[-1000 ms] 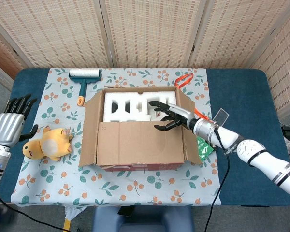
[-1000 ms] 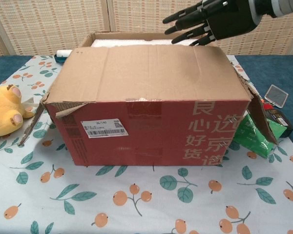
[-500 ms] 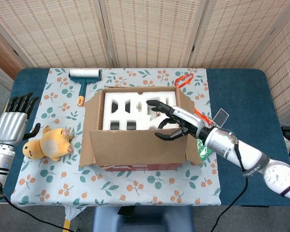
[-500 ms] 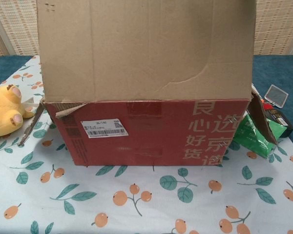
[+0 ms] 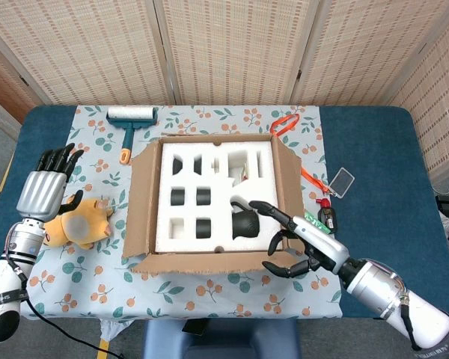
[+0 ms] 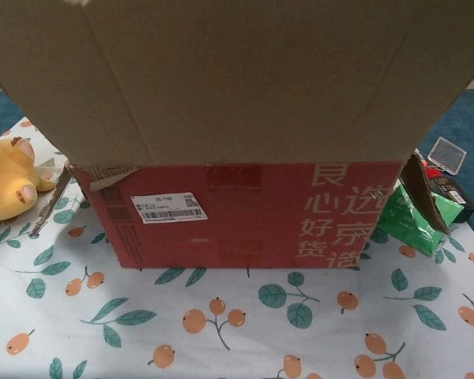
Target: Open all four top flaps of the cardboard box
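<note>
Bright, even overhead light throughout; shadows are soft, no glare. Both views are sharp, with slight edge bowing.

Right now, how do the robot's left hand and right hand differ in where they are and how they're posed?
The left hand is silver-backed and hangs over the table edge beside the plush toy, fingers pointing away from the robot. The right hand is also silver-backed and sits at the cardboard box's near right corner, fingers spread and curled towards the foam insert. Both hold nothing.
</note>
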